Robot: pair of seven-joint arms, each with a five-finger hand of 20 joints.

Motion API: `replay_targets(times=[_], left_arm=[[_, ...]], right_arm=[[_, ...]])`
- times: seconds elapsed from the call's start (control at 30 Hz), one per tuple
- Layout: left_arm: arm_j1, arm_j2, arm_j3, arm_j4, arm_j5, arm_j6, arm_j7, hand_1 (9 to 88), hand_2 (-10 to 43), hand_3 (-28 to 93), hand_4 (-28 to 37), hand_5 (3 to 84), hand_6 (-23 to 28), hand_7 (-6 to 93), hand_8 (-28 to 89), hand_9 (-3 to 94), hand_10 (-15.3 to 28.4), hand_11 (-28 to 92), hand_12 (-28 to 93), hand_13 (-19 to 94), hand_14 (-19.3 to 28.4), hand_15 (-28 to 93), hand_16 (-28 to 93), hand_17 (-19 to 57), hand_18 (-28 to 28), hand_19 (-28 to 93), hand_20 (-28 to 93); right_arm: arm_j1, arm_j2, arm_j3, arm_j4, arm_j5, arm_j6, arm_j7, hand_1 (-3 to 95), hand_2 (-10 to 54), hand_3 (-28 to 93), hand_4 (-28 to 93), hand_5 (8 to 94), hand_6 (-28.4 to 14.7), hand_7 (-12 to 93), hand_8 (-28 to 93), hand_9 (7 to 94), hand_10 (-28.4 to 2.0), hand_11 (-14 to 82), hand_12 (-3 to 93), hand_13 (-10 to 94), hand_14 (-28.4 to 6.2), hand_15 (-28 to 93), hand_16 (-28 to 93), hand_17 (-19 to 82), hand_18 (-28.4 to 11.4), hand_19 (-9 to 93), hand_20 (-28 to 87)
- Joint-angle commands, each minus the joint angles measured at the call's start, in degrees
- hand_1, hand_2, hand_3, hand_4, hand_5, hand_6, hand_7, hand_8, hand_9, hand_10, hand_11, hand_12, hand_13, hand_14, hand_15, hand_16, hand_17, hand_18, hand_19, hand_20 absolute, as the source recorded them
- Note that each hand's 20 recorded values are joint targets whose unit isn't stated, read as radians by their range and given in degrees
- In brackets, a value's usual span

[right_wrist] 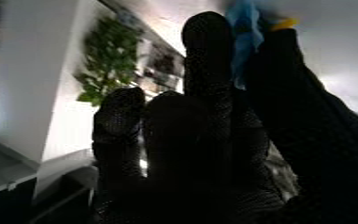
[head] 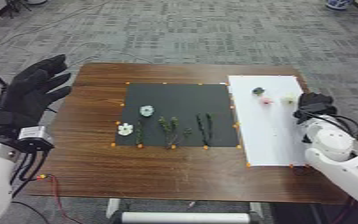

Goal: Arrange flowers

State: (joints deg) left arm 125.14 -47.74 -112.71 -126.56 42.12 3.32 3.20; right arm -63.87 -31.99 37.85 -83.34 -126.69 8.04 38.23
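Blue flower, half-hidden in right hand

We see room to pass along the bare brown strip of the table below the dark mat, and along the strip above it. Across the mat's middle, the green stems and dark stems stand in the way, with a gap between them. At the mat's left, the pale blue flower and white flower block a low pass. The white board offers us room in its lower part; a pink flower sits higher up, and the right hand and its arm crowd the right edge.
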Motion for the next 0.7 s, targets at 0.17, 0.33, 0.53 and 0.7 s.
replay_targets(times=[0.17, 0.33, 0.53, 0.7], left_arm=[[-0.07, 0.2, -1.56, -0.48, -0.03, 0.36, -0.44, 24.9, -3.3, 71, -25.5, 25.2, 2.0, 20.6, -9, 17.3, 9.5, 16, 19, 7, 12.5, 39, -4, -13.5, 20.0, 40, 10], [-2.34, 2.15, -1.38, 0.26, -0.14, -0.36, -1.54, 24.9, -3.4, 72, -25.5, 25.2, 2.0, 20.5, -9, 17.3, 9.5, 16, 19, 7, 12.3, 39, -4, -13.4, 20.0, 40, 10], [-5.28, 2.61, 0.23, 0.67, 0.15, -0.54, -1.84, 25.1, -3.1, 71, -25.4, 25.1, 2.1, 20.3, -9, 17.2, 9.2, 16, 19, 7, 12.4, 39, -3, -13.6, 20.1, 40, 10], [-8.39, 3.71, 1.89, 1.88, -0.08, -1.29, -2.57, 25.2, -3.7, 71, -25.1, 25.1, 2.2, 20.2, -9, 17.1, 9.3, 15, 19, 6, 12.6, 39, -3, -13.6, 20.2, 40, 9]], right_arm=[[1.57, 0.5, -4.09, -11.67, -3.14, 14.61, -1.61, 43.2, -9.5, 90, -20, 77.1, 3.3, 42, 0, 88.4, -2.4, 18.0, 50.5, 74, -2.4, 75, 35, 32, -20.8, 83, 55], [14.81, -4.64, -17.06, -14.96, -3.83, 21.36, -4.31, 42.6, -9.5, 90, -18, 77.8, 3.0, 42, 0, 88.6, -2.7, 18.8, 51.7, 74, -2.6, 75, 36, 32, -20.7, 83, 55], [23.78, -14.83, -24.84, -13.83, -2.53, 21.69, -9.61, 42.6, -9.5, 89, -17, 78.6, 3.2, 42, -2, 88.7, -3.0, 19.2, 51.4, 74, -3.1, 76, 35, 32, -20.7, 83, 56], [30.15, -21.53, -33.35, -10.99, -1.99, 21.05, -9.72, 43.9, -9.5, 88, -19, 78.9, 3.5, 41, -3, 88.4, -3.0, 19.6, 51.2, 74, -3.5, 77, 34, 32, -20.6, 83, 56]])
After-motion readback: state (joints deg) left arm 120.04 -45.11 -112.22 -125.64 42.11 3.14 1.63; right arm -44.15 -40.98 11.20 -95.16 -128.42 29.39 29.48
